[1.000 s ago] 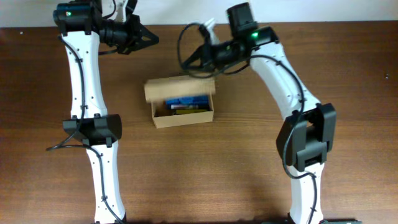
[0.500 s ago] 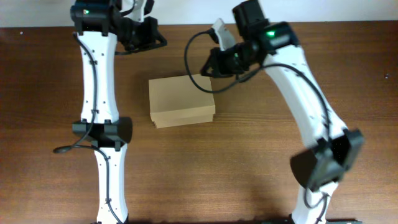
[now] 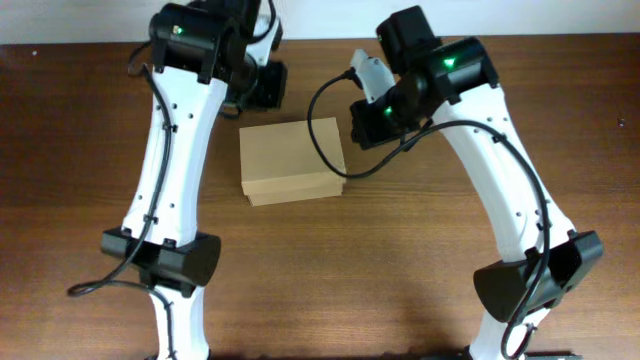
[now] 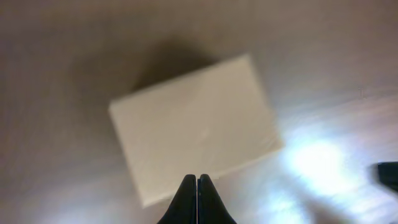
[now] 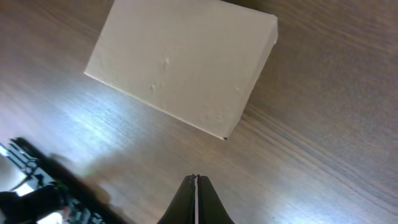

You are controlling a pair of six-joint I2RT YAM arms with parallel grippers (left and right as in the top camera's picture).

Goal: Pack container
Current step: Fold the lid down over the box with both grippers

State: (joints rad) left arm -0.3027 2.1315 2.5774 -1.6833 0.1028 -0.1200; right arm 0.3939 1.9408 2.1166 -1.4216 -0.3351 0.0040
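Observation:
The container, a tan cardboard box point(image 3: 292, 160), sits on the wooden table with its flap lid closed, so its contents are hidden. It shows from above in the left wrist view point(image 4: 196, 127) and in the right wrist view point(image 5: 180, 62). My left gripper point(image 4: 198, 180) is shut and empty, raised over the box's far left edge. My right gripper point(image 5: 196, 179) is shut and empty, raised over the table just right of the box. In the overhead view the left gripper point(image 3: 262, 85) and the right gripper point(image 3: 362, 120) are mostly hidden by their arms.
The wooden table point(image 3: 400, 260) stretches around the box. The left arm's elbow point(image 3: 165, 262) and the right arm's elbow point(image 3: 535, 275) hang over the table's front part. Part of the left arm shows at the lower left of the right wrist view point(image 5: 31, 186).
The box's lid went from open, with blue items showing inside, to closed. Both grippers have moved toward the table's front and slightly up, and both arms have swung inward.

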